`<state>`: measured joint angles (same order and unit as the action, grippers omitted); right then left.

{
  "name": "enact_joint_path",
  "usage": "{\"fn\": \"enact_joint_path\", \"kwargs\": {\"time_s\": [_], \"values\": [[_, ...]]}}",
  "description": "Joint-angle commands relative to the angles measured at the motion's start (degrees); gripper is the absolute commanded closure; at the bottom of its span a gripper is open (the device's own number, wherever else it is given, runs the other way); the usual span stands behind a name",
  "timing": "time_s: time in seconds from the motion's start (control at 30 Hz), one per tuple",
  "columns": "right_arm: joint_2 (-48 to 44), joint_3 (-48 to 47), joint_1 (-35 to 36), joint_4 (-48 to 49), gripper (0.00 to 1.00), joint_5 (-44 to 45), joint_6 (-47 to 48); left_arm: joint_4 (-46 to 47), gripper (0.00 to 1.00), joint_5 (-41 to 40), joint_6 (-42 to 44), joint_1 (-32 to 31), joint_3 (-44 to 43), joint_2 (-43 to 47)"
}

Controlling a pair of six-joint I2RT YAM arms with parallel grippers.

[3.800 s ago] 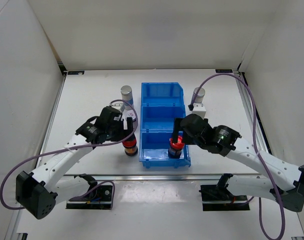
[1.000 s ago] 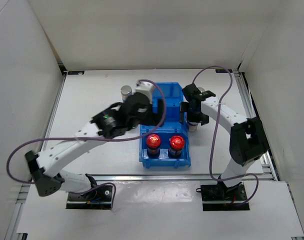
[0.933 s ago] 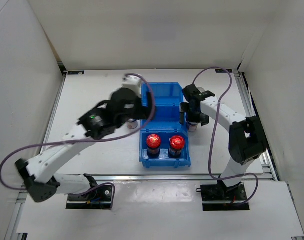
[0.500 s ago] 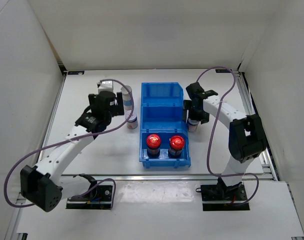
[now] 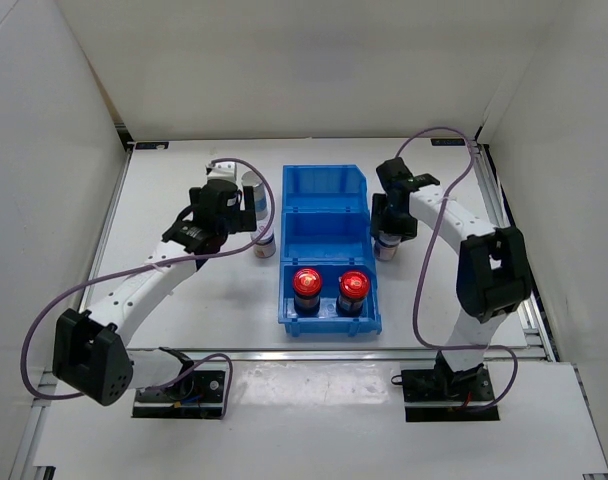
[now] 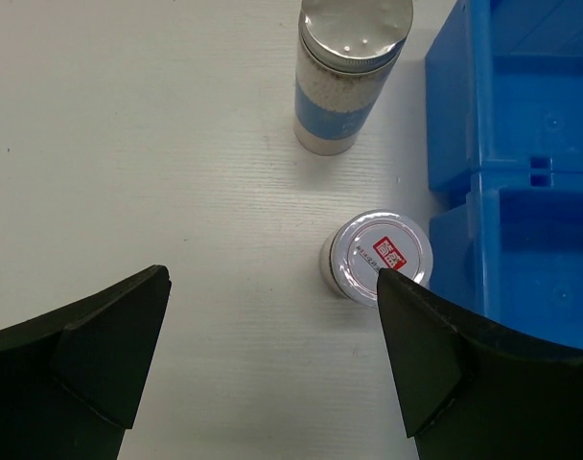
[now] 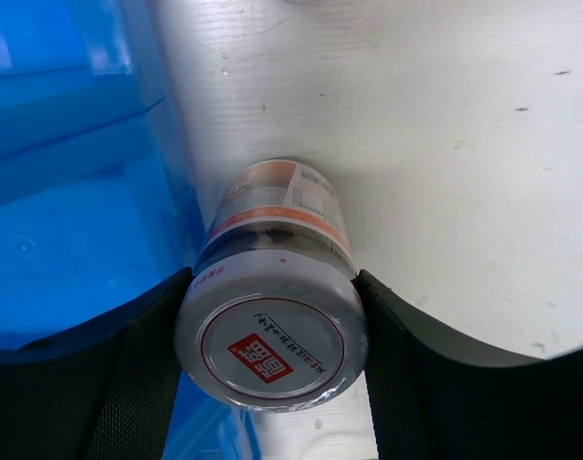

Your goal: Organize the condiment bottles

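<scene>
since a second ago my left arm has swung off the blue bin to the table on its left, and the two red-capped bottles now stand side by side in the bin's near compartment. my right pincer is clenched on the right white-lidded bottle, fingers pressed to both sides of the lid; the bottle stands on the table just beside the bin's right wall. my left pincer is released and wide, hanging above the left white-lidded bottle, which sits close to the bin's left wall, with a tall grey-capped bottle just beyond it. the middle and far compartments hold nothing yet. i judge the step in hand is lifting the right bottle into the middle compartment: raise it straight up until its base clears the wall, then carry it left, or it may catch the rim and tip. on the left, the bottle sits off-centre toward my right finger, so i should shift toward the bin before descending and watch that finger against the wall.
</scene>
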<state>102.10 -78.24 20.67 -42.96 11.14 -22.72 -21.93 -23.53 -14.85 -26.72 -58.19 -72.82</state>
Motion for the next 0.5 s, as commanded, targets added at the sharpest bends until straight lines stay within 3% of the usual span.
{"fn": "enact_joint_path", "kwargs": {"time_s": [0.0, 0.23, 0.47], "values": [[-8.58, -5.52, 3.4, -1.07, 0.99, 6.86, 0.84, 0.75, 0.0, 3.22, -0.09, 0.09, -2.45, 0.13], [-5.43, -17.2, 10.79, -5.29, 0.99, 10.31, 2.33, 0.75, 0.0, 4.37, 0.44, 0.09, -2.45, -0.4], [2.04, -18.44, 13.43, -5.29, 0.99, 6.1, -0.31, 0.22, 0.0, 5.42, 0.44, 0.09, -2.98, -0.92]]}}
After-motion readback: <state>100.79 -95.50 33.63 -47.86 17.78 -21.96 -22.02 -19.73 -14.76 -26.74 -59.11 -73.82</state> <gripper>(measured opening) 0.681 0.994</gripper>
